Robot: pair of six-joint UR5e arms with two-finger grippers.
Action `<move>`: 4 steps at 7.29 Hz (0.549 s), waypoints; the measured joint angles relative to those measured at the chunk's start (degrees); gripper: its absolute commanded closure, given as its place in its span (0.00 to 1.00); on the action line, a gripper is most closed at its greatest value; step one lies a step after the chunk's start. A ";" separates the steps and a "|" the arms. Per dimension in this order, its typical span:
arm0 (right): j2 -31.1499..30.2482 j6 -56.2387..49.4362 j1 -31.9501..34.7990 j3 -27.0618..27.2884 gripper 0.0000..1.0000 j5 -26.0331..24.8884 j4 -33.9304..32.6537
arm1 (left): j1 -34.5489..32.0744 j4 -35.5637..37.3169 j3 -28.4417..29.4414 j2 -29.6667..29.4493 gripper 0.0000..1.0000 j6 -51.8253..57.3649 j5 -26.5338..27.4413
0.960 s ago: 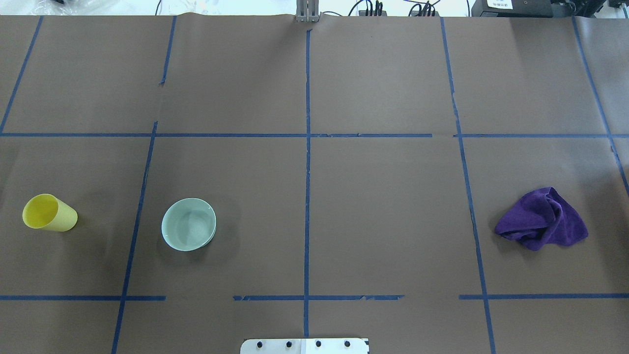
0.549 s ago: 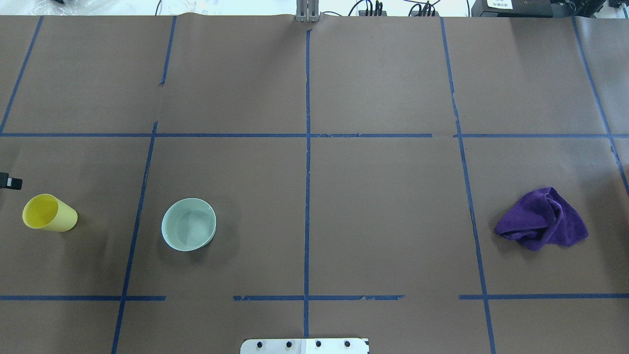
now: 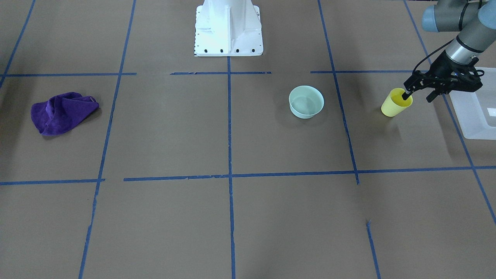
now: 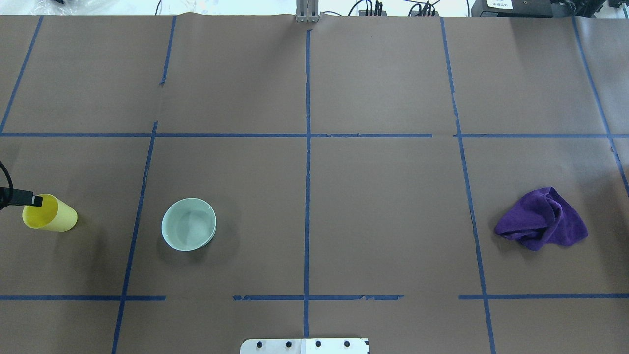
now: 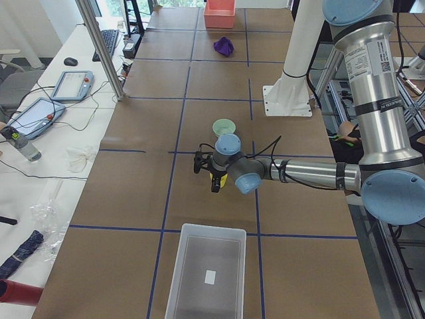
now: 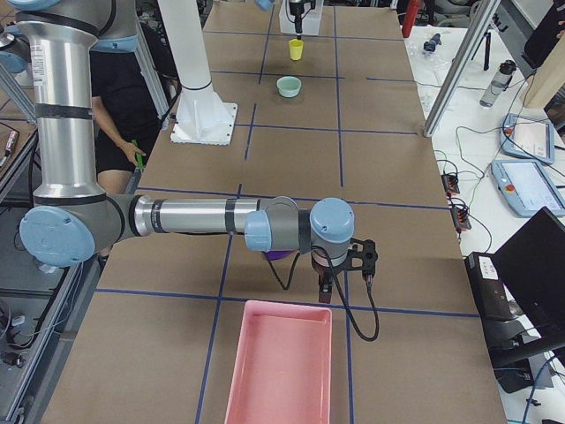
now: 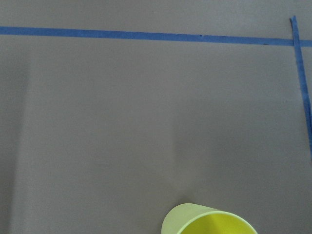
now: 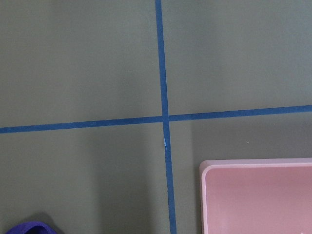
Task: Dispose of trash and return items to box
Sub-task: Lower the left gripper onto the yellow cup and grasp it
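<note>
The brown-papered table is wide open, with the box sitting at the robot's left end and a pink tray at the far right end. The right gripper hangs near that tray, above the purple cloth; whether it is spread or pressed together, I cannot tell.

The pale green bowl stands alone mid-table. Now to the action: the yellow cup stands upright between bowl and box, just beside the box. The left gripper is right on it, jaws spread. One finger dips at the cup's mouth and the other stays outside on the box side, so this looks like a rim pinch lining up.

Here's the danger. That cup looks light and tapered, so a finger nudging the wall before the jaws meet could tip it over or skate it towards the bowl. A thin rim pinch could also let it swing and slip on the lift.
</note>
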 measured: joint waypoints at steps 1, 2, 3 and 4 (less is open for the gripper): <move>0.06 0.49 -0.21 0.18 0.00 -0.04 0.19 | 1.36 0.03 0.16 0.00 0.04 -0.05 0.14; 0.16 0.76 -0.31 0.24 0.00 -0.06 0.28 | 2.23 0.04 0.48 0.01 0.14 -0.05 0.25; 0.25 0.87 -0.44 0.27 0.00 -0.06 0.30 | 2.69 0.05 0.97 0.01 0.40 -0.02 0.68; 0.29 0.91 -0.61 0.31 0.00 -0.06 0.30 | 2.86 0.05 1.41 0.01 0.68 -0.01 1.35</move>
